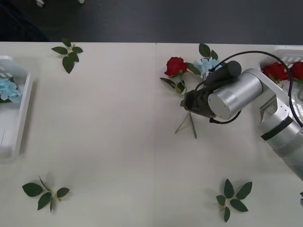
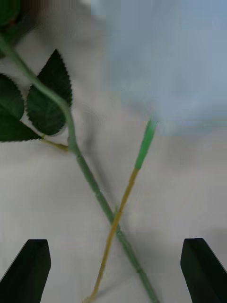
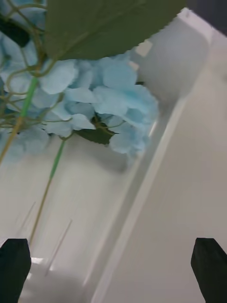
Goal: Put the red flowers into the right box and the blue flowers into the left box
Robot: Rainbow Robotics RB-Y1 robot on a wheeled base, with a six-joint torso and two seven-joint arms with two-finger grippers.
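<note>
Front view: on the pale tabletop (image 1: 118,142), the right arm reaches in from the right, and its black right end effector (image 1: 190,105) hangs over the crossed stems of two flowers lying at the far centre-right. One is a deep-red artificial rose on a thin green stem (image 1: 175,65); just to its right lies a pale sky-blue artificial petal cluster (image 1: 206,65), partly behind the arm. At the far right edge, a shallow white plastic tray (image 1: 284,51) holds two more red roses (image 1: 276,71). At the left edge, another shallow white rimmed tray (image 1: 22,113) contains a blue flower cluster (image 1: 8,89). Flowerless green leaf sprigs (image 1: 68,53) lie scattered at the far left, near left and near right.

Right wrist view: the right end effector's black fingers (image 2: 29,270) stand wide apart above the tabletop, with a green stem and a yellowish-green stem crossing between them, untouched.

Left wrist view: the left end effector (image 3: 111,270) has its fingers spread apart, empty, over the left tray's rim (image 3: 142,199), with pale blue petals (image 3: 109,94) lying inside the tray.
</note>
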